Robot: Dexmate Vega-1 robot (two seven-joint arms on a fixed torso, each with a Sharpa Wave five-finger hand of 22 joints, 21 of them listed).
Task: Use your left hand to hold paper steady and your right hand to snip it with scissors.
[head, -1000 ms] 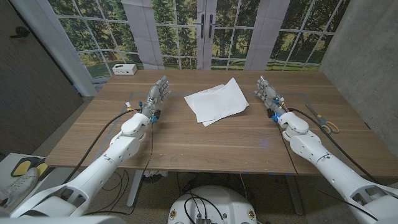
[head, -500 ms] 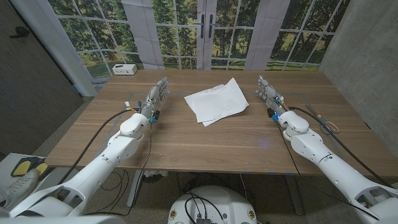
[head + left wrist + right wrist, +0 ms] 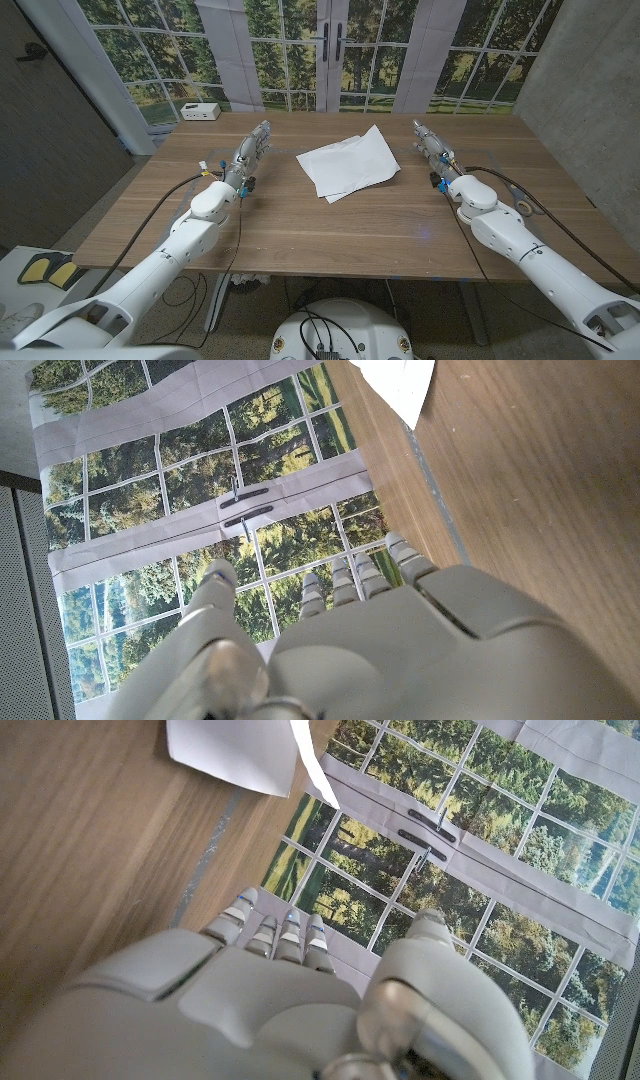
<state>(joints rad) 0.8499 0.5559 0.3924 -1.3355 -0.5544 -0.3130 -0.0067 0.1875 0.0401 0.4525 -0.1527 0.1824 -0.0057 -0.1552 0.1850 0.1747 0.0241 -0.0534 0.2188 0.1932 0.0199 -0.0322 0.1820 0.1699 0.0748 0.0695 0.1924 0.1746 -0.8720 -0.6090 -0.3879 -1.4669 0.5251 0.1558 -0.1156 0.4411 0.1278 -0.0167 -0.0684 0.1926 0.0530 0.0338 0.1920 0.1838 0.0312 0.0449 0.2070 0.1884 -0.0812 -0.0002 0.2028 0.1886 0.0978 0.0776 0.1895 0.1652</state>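
Several white paper sheets lie overlapped at the table's middle, toward the far side. My left hand stands to the left of the sheets, fingers stretched toward the far edge, holding nothing. My right hand stands to the right of the sheets in the same pose, also with nothing in it. The scissors lie near the right edge; my right forearm hides all but a bit of the yellow handle. A corner of the paper appears in the left wrist view. The paper's edge shows beyond my right hand's fingers.
A small white box sits at the table's far left corner. Cables run along both forearms. A window backdrop stands behind the far edge, and a grey wall panel is on the right.
My right forearm has swung a little toward the right and now covers most of the scissors. Both hands stay almost where they were beside the paper.
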